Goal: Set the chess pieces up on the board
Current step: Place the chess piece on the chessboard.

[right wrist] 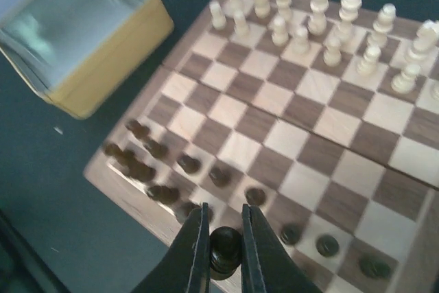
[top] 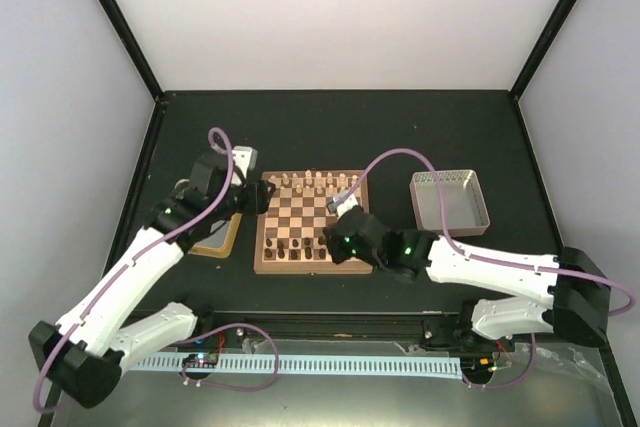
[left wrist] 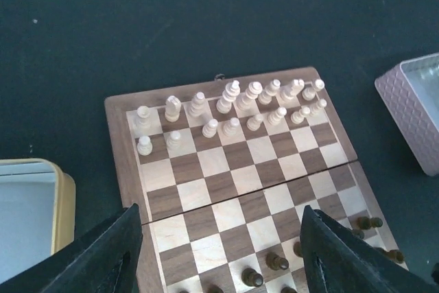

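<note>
The board (top: pixel 262 259) lies mid-table between the arms. Cream chess pieces (top: pixel 310 185) fill its two far rows, and dark chess pieces (top: pixel 290 247) stand along its near rows. My right gripper (right wrist: pixel 225 238) is shut on a dark chess piece (right wrist: pixel 225 252), held over the board's near edge (right wrist: pixel 137 197) beside the dark pieces (right wrist: pixel 188 164). In the top view the right gripper (top: pixel 330 240) hangs over the board's near right part. My left gripper (left wrist: pixel 223 252) is open with nothing between its fingers (left wrist: pixel 113 248), above the board's left side (left wrist: pixel 123 169). Cream pieces (left wrist: pixel 233 97) show beyond it.
A gold-rimmed tray (top: pixel 215 242) sits left of the board, under the left arm, and shows as the tray (right wrist: pixel 82 39) in the right wrist view. A grey-pink box (top: pixel 450 202) stands to the board's right. Black frame posts edge the table.
</note>
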{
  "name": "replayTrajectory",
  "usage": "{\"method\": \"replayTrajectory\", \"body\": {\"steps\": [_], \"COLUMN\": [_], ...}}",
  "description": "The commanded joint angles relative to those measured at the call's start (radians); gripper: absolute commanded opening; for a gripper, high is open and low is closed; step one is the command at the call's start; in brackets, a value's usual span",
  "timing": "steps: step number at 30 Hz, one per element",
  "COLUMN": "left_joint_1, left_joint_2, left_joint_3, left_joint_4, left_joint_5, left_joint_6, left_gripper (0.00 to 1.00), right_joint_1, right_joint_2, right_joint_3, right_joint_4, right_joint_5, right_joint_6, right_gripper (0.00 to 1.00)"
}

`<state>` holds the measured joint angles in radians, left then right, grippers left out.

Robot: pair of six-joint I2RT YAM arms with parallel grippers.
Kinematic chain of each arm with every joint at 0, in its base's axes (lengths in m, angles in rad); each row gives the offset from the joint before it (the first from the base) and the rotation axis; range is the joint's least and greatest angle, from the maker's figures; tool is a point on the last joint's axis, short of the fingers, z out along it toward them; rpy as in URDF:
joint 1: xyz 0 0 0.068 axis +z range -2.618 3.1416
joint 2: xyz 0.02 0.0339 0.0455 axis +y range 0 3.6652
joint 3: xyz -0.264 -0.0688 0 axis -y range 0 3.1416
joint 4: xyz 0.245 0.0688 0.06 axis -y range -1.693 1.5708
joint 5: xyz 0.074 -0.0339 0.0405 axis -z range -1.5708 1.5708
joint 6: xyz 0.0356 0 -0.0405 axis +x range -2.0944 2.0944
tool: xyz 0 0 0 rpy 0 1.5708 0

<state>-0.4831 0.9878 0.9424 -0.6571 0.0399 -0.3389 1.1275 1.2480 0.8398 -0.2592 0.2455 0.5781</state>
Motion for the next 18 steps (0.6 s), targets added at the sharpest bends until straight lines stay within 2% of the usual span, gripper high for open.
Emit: {"method": "replayTrajectory", "body": {"steps": [1,7,15,18], "left_joint_1": [0.013,0.015,0.02,0.02], "left_joint_2": [-0.114,-0.169,-0.16,-0.157], "left_joint_3": [-0.078,-0.112,-0.105,-0.107], "left_joint_4": [0.087,0.079,0.067,0.072], "left_joint_5": [-0.092,-0.096,-0.094,-0.091], "left_joint_6": [-0.045,-0.055,-0.051,-0.049], "left_gripper": [0.67,0.69,0.69,0.7], "right_joint_1": [0.095,0.171,0.174,0.174], "right_joint_2": [0.017,0.114,0.206,0.221], "right_joint_3": [-0.042,-0.056,-0.075,-0.087], "right_joint_4": [-0.053,-0.01,0.055,0.094], "right_joint_5": [0.233,0.287,0.353,0.335], "right_joint_6": [-0.066,-0.081,-0.065,-0.073], "right_gripper": [0.01,0.01,0.01,0.01]}}
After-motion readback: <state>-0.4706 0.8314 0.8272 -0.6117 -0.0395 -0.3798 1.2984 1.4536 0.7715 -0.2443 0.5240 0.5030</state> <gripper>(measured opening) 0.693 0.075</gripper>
